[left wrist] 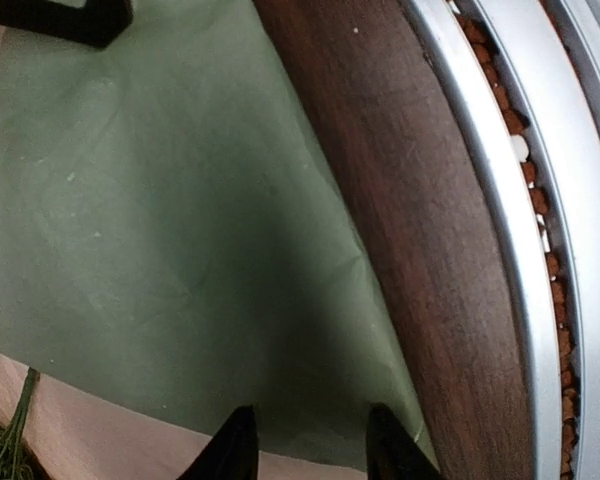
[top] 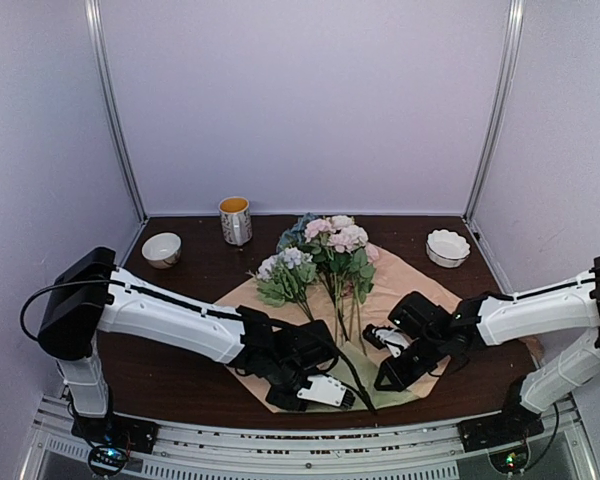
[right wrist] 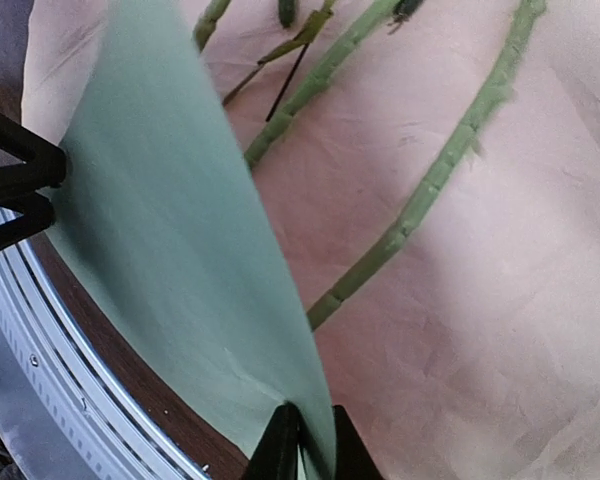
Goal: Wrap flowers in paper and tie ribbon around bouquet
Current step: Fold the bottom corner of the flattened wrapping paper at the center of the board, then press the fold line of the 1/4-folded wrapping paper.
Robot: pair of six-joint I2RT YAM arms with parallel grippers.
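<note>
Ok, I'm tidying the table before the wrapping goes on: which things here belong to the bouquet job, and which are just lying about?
For the job:
flowers
paper

Lying about:
cup
left bowl
right bowl

Top cam overhead w/ bases near; wrist cams close on paper (left wrist: 180,250)

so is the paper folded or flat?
Partly folded: near corner of the paper turned up, green face showing; rest flat under the flowers.
</note>
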